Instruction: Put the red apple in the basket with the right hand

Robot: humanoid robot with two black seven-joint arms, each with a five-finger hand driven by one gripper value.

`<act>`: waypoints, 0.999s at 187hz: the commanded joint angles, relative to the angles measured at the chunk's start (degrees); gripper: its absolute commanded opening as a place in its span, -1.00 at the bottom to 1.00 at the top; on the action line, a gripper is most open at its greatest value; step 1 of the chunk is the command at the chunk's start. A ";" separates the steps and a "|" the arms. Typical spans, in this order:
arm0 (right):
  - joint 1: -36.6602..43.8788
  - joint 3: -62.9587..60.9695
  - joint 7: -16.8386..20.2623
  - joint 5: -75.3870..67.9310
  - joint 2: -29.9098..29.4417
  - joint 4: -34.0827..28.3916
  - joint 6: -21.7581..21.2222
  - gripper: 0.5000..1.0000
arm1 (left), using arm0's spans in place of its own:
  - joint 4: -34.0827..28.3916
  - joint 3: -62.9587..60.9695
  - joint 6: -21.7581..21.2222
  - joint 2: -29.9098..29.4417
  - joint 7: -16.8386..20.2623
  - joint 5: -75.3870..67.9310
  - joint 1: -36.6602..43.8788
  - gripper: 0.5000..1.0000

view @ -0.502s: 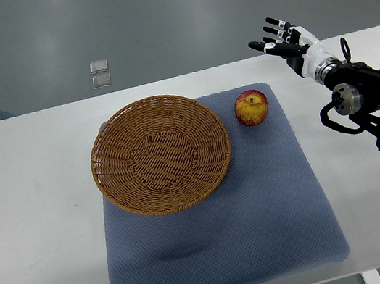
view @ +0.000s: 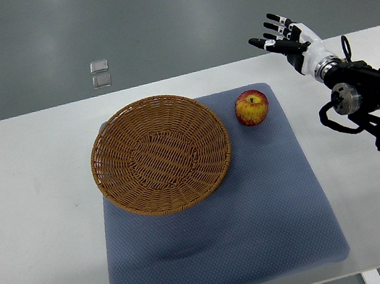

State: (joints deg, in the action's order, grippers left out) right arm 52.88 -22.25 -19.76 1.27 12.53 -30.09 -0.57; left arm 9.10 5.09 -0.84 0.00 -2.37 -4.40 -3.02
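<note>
Now bring right hand [view: 288, 38], fingers spread and empty, left and nearer onto apple [view: 252, 107]; grip softly, then lift left into basket [view: 160, 154]

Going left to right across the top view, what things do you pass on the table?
basket → red apple → right hand, fingers spread, holding nothing. First two above or on the blue mat, which spans basket and apple.
</note>
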 commanded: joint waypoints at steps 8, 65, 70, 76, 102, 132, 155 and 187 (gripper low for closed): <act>-0.06 0.11 -0.45 2.68 0.31 -0.06 -2.85 0.67 | 0.04 0.00 -0.04 0.00 0.00 0.00 0.03 1.00; 1.35 0.63 -0.63 12.00 1.98 -0.06 -9.97 0.67 | -0.05 0.00 0.05 0.00 0.00 0.00 0.03 1.00; 1.35 0.63 -0.63 12.00 1.98 -0.06 -9.97 0.67 | -0.05 0.00 0.05 0.00 0.00 0.00 0.03 1.00; 1.61 0.63 -1.07 17.18 2.24 -0.06 -13.23 0.67 | -0.05 0.00 -0.04 0.00 0.00 0.00 0.12 1.00; 2.40 0.72 -2.30 26.32 2.33 -0.23 -14.63 0.67 | 0.04 -0.08 0.05 0.00 0.00 0.00 0.03 1.00; 3.46 0.81 -4.06 39.77 3.21 -0.32 -17.27 0.67 | 0.04 0.00 0.05 0.00 0.00 0.00 0.03 1.00; 4.86 0.90 -6.08 51.19 3.73 -0.32 -19.90 0.67 | 0.22 0.00 0.05 0.00 0.00 0.00 0.03 1.00; 5.57 0.90 -8.19 60.69 4.00 -0.32 -21.40 0.66 | 0.39 0.00 0.05 0.00 0.00 0.00 0.03 1.00</act>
State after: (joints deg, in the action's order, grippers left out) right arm 58.00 -21.36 -26.93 57.45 16.35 -30.42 -21.36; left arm 9.45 5.06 -0.79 0.00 -2.37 -4.39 -2.97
